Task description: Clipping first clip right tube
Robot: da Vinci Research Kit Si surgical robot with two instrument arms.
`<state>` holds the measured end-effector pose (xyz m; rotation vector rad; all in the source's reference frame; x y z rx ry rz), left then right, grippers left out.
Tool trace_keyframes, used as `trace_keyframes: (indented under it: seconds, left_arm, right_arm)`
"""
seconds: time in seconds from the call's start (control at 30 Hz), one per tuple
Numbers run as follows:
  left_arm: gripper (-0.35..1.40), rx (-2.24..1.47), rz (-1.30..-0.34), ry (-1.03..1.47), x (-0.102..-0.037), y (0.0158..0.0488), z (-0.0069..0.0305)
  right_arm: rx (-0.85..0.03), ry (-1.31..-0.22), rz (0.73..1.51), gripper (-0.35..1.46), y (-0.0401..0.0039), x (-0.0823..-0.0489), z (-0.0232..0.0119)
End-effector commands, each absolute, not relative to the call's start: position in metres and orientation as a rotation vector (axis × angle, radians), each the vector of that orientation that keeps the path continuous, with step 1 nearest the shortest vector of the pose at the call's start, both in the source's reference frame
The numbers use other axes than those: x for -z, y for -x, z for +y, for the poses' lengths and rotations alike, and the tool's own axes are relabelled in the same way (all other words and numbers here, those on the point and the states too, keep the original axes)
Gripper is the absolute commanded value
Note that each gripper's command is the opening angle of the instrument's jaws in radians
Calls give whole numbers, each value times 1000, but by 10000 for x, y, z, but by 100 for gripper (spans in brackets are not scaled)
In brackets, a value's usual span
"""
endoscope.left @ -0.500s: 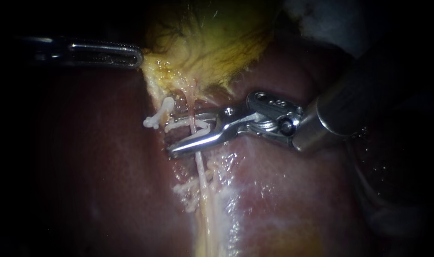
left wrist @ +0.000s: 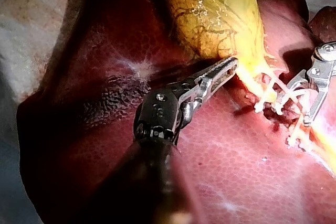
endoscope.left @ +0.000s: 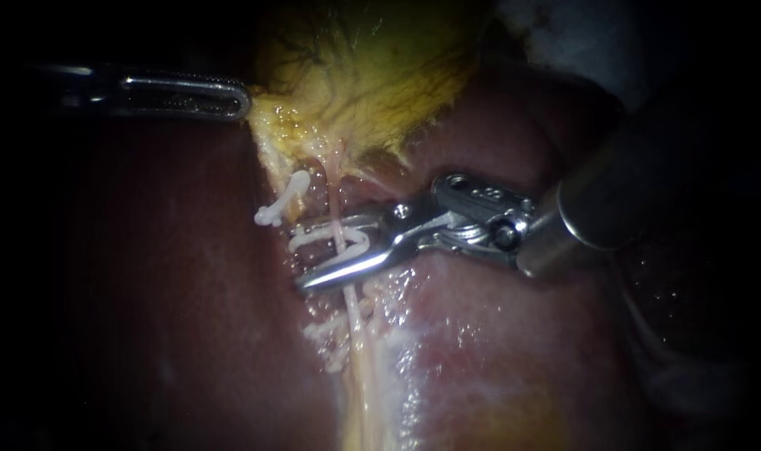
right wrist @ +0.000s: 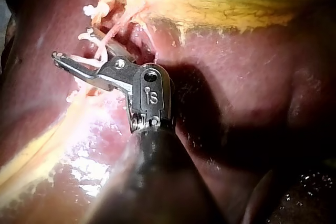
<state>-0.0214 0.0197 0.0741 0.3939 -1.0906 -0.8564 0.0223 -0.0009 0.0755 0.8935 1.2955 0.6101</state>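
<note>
My right instrument (endoscope.left: 301, 255) comes in from the right, its jaws spread to either side of a thin pink tube (endoscope.left: 337, 209) below the gallbladder (endoscope.left: 372, 75). A white clip (endoscope.left: 330, 240) sits between those jaws and curves around the tube. A second white clip (endoscope.left: 281, 199) sits just to the left, on the strand at the gallbladder's edge. In the right wrist view the right instrument (right wrist: 73, 45) straddles the same tube (right wrist: 107, 38). My left instrument (endoscope.left: 242, 98) is at the upper left, jaws shut on the gallbladder's yellow edge, as the left wrist view (left wrist: 227, 68) also shows.
Dark red liver (endoscope.left: 188, 317) lies all around. A pale yellow strand (endoscope.left: 357, 334) runs down from the tube, with white frayed tissue (endoscope.left: 330, 338) beside it. White gauze (endoscope.left: 564, 33) shows at the upper right.
My right instrument, with its clip, has shifted slightly down along the tube. The left instrument has not moved.
</note>
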Motion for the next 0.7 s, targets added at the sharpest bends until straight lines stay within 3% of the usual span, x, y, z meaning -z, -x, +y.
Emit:
trace_keyframes:
  seconds: [0.03,0.7]
  left_arm:
    - [-35,857,-1091,-394,-741,214,196]
    - [-35,856,-1091,-394,-741,214,196]
  right_arm:
    - [-608,-904,1291,52,-224,-756,-13]
    - [-504,-1081,1228,50,-224,-750,-56]
